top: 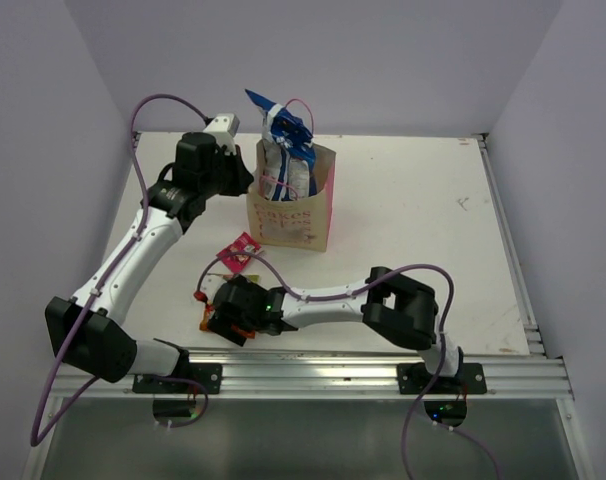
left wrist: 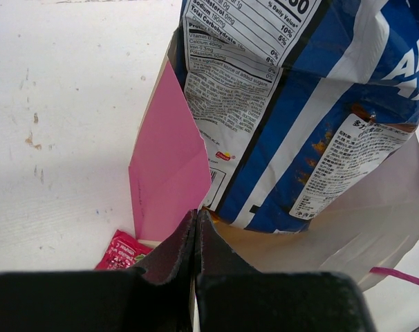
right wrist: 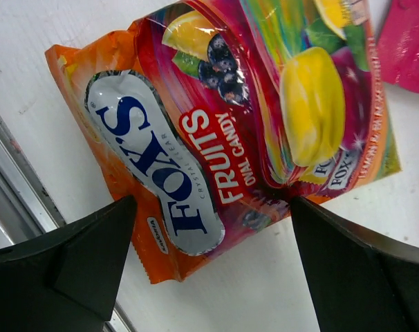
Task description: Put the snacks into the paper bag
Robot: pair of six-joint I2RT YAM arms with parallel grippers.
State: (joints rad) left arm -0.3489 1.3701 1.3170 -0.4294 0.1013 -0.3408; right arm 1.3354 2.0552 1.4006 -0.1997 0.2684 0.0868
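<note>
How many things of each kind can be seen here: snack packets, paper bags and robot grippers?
Snack packets: 3, namely the blue-white bag, the FOX'S packet and the pink-red sachet; any further packet is hidden.
Paper bags: 1, the paper bag.
Grippers: 2, the left gripper and the right gripper.
Total: 6

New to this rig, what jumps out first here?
The long blue-white bag juts out of the paper bag at back centre, with the left gripper pinched shut on the paper bag's rim. Up front, the right gripper hangs wide open over the FOX'S packet.
</note>
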